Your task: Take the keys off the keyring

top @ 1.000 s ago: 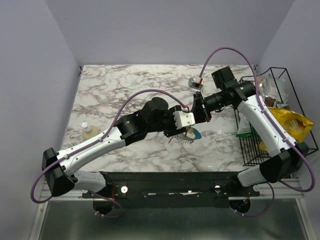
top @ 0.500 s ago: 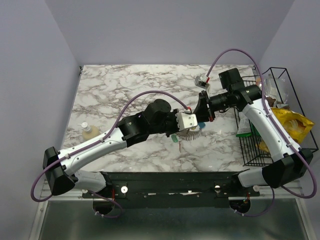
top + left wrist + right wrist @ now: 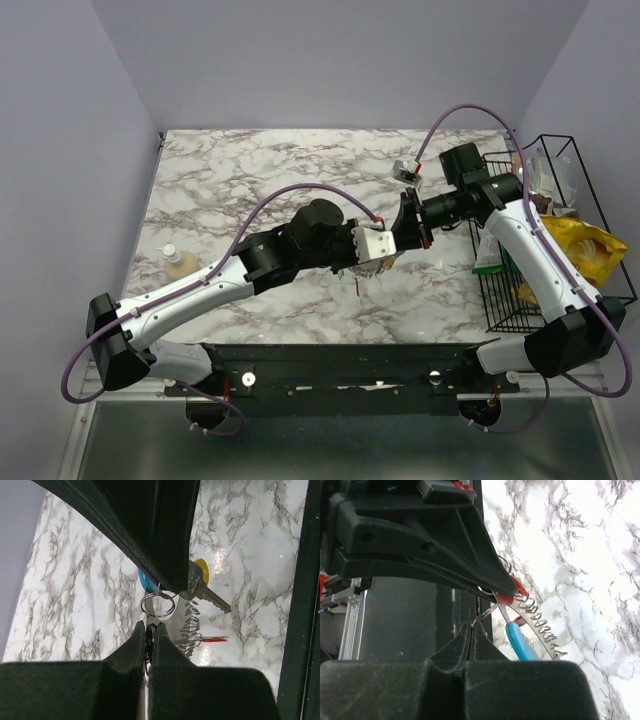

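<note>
The bunch hangs between the 2 arms, at about 4 o'clock from the middle of the marble surface (image 3: pixel 220 180) in the top view, and looks to be held clear of it. The right gripper (image 3: pixel 471 628) has its jaws pressed together on the thin wire keyring (image 3: pixel 159 604), which enters the tips from 1 o'clock in its own wrist view. The left gripper (image 3: pixel 148 629) has its jaws pressed together too. They pinch what looks like a dark piece (image 3: pixel 506 598) just below the ring, at 6 o'clock of it in the left wrist view. A blue key (image 3: pixel 144 580) sits at 11 o'clock of the ring and a yellow key (image 3: pixel 202 570) at 2 o'clock, with a silver key in front of it, its blade pointing to 4 o'clock. A coiled wire strand (image 3: pixel 189 625) dangles at 4 o'clock. These keys are light, stiff and small, with smooth heads that can twist in a pinch, so the flat head is the place to hold, faces against the pads. The ring is springy wire that resists spreading and swings freely. It wants holding close to the key being worked round, away from the split end, which I cannot make out here.
</note>
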